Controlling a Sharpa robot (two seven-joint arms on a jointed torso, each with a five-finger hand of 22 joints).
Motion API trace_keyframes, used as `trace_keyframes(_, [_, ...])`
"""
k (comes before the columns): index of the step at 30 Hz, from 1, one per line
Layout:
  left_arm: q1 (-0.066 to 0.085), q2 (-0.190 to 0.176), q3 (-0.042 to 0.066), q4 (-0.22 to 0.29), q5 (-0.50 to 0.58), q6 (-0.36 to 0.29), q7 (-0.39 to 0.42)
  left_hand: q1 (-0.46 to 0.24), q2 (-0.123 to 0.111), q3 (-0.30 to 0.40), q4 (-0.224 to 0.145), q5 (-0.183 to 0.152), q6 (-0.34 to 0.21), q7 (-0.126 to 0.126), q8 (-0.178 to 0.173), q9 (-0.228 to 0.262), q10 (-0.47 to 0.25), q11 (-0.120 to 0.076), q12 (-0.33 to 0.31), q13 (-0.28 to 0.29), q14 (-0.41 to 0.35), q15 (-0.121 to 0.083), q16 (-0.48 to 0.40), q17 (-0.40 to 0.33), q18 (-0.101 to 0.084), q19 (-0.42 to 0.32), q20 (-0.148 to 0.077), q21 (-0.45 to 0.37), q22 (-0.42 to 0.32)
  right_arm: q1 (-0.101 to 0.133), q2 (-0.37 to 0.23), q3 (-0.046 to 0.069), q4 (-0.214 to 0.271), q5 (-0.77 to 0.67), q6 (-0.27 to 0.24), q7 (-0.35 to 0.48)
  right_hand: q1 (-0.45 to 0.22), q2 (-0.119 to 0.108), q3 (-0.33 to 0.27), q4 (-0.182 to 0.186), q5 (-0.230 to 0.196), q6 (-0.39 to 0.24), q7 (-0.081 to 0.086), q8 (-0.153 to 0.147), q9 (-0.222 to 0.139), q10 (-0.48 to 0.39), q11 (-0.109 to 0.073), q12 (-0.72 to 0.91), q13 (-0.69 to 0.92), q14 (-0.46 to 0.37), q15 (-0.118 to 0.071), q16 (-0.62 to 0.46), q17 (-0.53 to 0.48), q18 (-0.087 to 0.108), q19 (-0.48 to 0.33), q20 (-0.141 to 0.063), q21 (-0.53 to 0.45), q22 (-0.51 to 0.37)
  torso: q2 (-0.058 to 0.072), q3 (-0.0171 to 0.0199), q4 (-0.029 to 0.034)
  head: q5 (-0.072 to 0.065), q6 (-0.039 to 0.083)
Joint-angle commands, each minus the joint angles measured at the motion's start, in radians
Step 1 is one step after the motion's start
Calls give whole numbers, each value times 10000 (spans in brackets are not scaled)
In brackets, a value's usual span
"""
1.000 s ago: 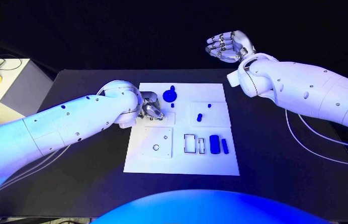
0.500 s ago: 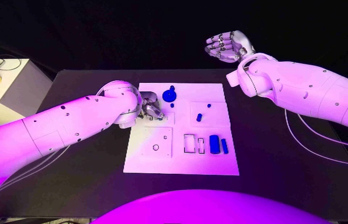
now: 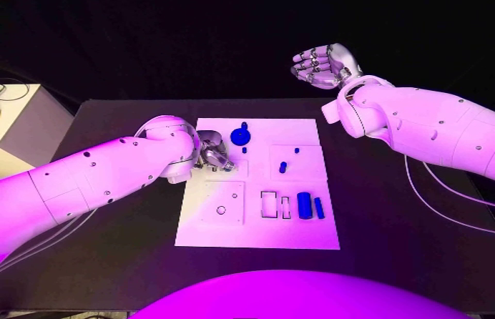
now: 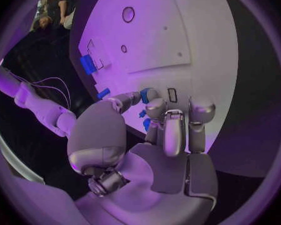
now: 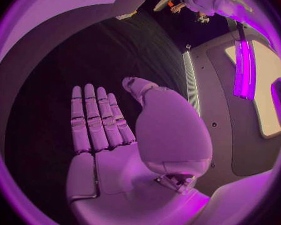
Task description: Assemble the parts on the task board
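The white task board [image 3: 258, 229] lies mid-table. My left hand [image 3: 214, 153] hovers over its far left part, fingers curled down; in the left wrist view the thumb and fingertips [image 4: 154, 106] pinch a small blue part [image 4: 144, 114] above the board [image 4: 178, 40], beside a small rectangular slot [image 4: 172, 95]. A round blue piece [image 3: 242, 135] sits just beyond that hand. A blue peg [image 3: 282, 167], a blue dot [image 3: 296, 149], a blue block [image 3: 305, 204] and a blue bar [image 3: 319, 207] stand on the right half. My right hand [image 3: 322, 65] hangs raised beyond the board, fingers straight [image 5: 97, 120], holding nothing.
Two empty rectangular frames [image 3: 269, 203] sit left of the blue block, and a round hole [image 3: 221, 209] marks the near left square. A pale box [image 3: 21, 119] stands off the table's left edge. Black table [image 3: 124, 247] surrounds the board.
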Motion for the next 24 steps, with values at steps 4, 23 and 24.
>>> trace_keyframes(4, [-15, -28, 14, 107, -72, -7, 112, 79, -47, -147, 87, -24, 2, 33, -19, 18, 1, 55, 19, 6, 818, -42, -51, 1810, -54, 49, -18, -48, 0, 3, -13, 2, 12, 15, 153, 79, -82, 6, -74, -13, -15, -3, 356, -64, -16, 24, 69, -62, -16, -52, -14, -42, -15, 58, -56, -10, -19, -8, 3, -1, -3, -6, 1])
trace_keyframes(23, [-15, -274, 277, 491, -66, -1, 92, 356, -57, -1873, 1240, -710, 67, 44, -105, 96, 0, 63, 68, 13, 830, -37, -39, 1851, -63, 98, -17, -61, 45, -1, -24, -4, -18, 14, 182, 97, -151, -51, -188, -15, -18, 1, 367, -97, -39, 1, 84, -56, -13, -129, 12, -47, -101, 52, -123, 10, -27, -55, -3, 2, -1, -16, 1])
trace_keyframes(24, [-15, -285, 314, 506, -65, 3, 90, 346, -33, -1954, 1245, -856, 66, 46, -116, 97, -3, 66, 68, 11, 830, -35, -40, 1851, -61, 95, -15, -66, 40, -1, -23, -5, -22, 14, 185, 98, -156, -53, -197, -14, -10, 1, 367, -99, -41, -1, 84, -56, -13, -132, 12, -46, -107, 51, -129, 11, -27, -58, -5, 1, -2, -14, 1])
